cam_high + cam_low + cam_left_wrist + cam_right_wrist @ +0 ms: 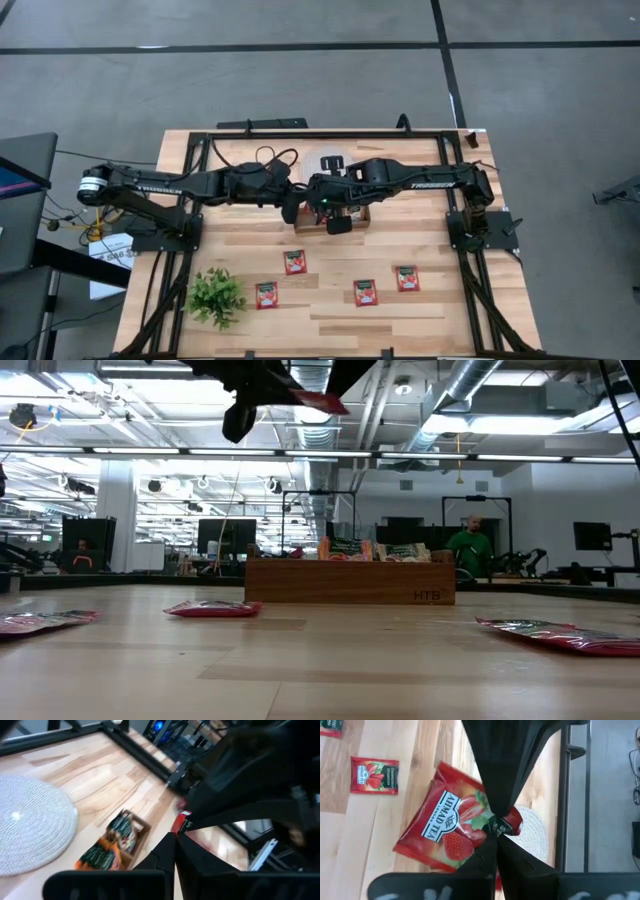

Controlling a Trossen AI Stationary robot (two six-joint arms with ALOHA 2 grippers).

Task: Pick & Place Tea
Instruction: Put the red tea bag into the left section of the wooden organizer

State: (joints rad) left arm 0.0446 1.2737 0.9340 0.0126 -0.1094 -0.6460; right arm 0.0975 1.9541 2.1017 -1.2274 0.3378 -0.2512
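Readable stuff is pretty thin here. The strawberry tea sachet (451, 820) pinched in the right end effector (496, 834) says "AHMAD TEA" in dark letters on a white label, with a smaller line under it that looks like "LONDON". The wooden tray (350, 581) has "HTB" stamped low on its front wall near one end. Both arms carry white "TROSSEN" lettering, the left arm (160, 182) and the right arm (432, 183). The loose sachets' print is too small to read.

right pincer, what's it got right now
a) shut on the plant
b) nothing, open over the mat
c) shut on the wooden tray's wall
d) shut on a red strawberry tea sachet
d: in the right wrist view the right pincer is closed on one corner of a red tea sachet held above the table.
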